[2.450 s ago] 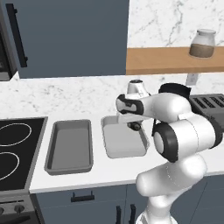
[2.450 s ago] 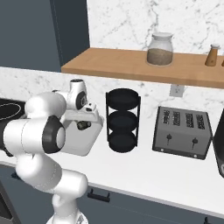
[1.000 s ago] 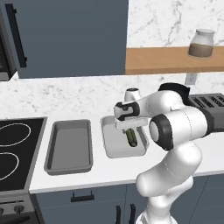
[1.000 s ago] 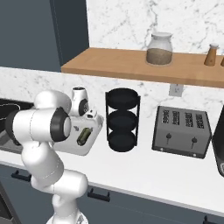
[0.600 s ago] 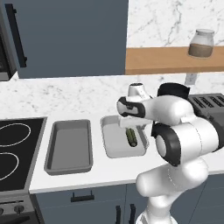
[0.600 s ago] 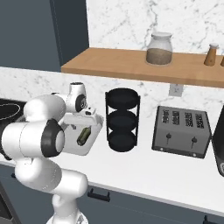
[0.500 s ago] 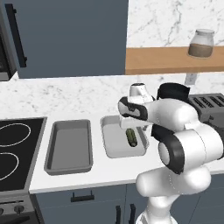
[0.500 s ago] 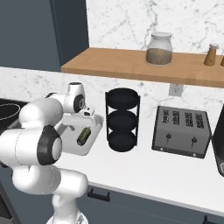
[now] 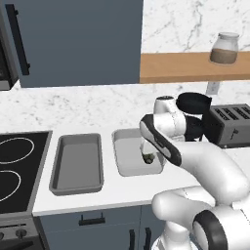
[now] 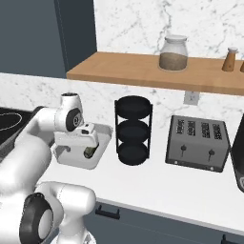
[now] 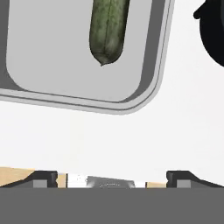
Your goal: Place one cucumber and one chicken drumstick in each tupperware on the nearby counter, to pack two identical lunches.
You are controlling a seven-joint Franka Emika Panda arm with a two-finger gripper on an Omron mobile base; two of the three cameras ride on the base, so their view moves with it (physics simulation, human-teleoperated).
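White tabletop under marble wall carries two grey tupperware. Over the right tupperware hangs the end effector, fingers spread wide and holding nothing. Just below and ahead of it the cucumber lies inside that container. Further to its left sits the other tupperware.

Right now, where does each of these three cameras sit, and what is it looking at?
Left base view: behind the arm's left, facing two grey containers and the stove; arm at right.
Right base view: behind its right, facing the toaster and rack; arm at left.
Hand view: on the hand, above the cucumber; open gripper.
All share the cucumber's container.
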